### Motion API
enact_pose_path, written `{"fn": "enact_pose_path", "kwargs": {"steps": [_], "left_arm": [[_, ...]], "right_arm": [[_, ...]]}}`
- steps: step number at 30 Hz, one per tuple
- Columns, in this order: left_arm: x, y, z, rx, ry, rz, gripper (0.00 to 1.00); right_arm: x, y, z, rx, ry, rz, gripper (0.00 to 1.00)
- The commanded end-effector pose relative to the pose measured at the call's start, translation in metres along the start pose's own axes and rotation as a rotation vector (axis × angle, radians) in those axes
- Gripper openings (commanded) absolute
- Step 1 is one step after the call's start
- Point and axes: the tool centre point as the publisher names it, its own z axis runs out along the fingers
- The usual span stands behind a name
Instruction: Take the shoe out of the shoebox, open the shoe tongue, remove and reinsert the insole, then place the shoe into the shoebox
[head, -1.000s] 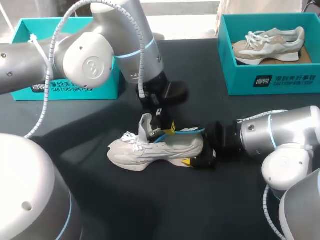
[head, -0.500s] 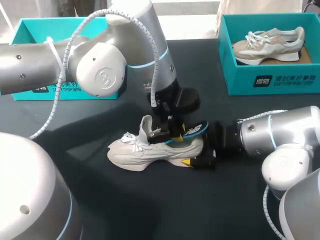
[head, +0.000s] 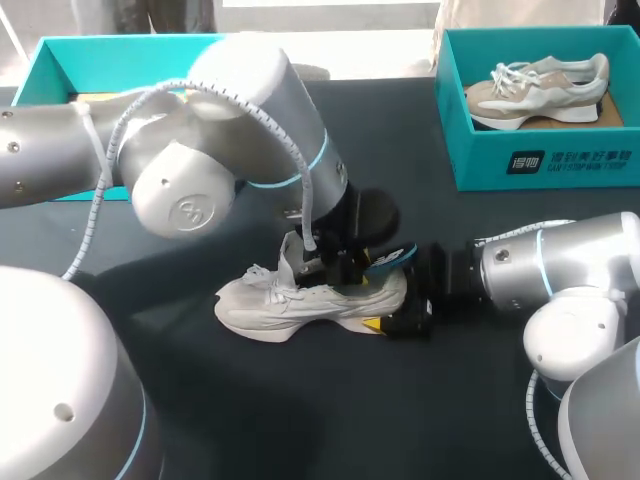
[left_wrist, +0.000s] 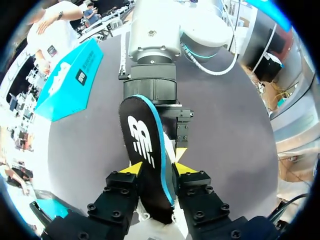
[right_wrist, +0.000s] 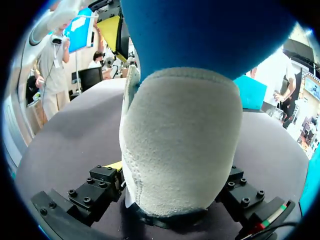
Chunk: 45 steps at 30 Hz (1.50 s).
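Note:
A pale grey shoe lies on its sole mid-table, toe to the left, tongue raised. My right gripper comes in from the right and is shut on the heel, a finger on each side of the sole. A black insole with a blue edge slants out of the shoe's opening over the heel. My left gripper hangs just above the opening. In the left wrist view it is open, and the insole slants up between its yellow tips. The insole's blue underside shows above the heel.
A teal shoebox stands at the back left, largely hidden by my left arm. Another teal shoebox at the back right holds a second beige shoe. The dark tabletop in front of the shoe is bare.
My left gripper has let go its pinch on the insole and its fingers have spread. The left arm has turned a little over the shoe. The right arm has stayed still.

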Motion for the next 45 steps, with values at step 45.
{"fn": "enact_pose_path", "kwargs": {"steps": [45], "left_arm": [[-0.015, -0.005, 0.033, 0.125, -0.315, -0.125, 0.00]], "right_arm": [[0.000, -0.001, 0.004, 0.004, -0.002, 0.000, 0.00]]}}
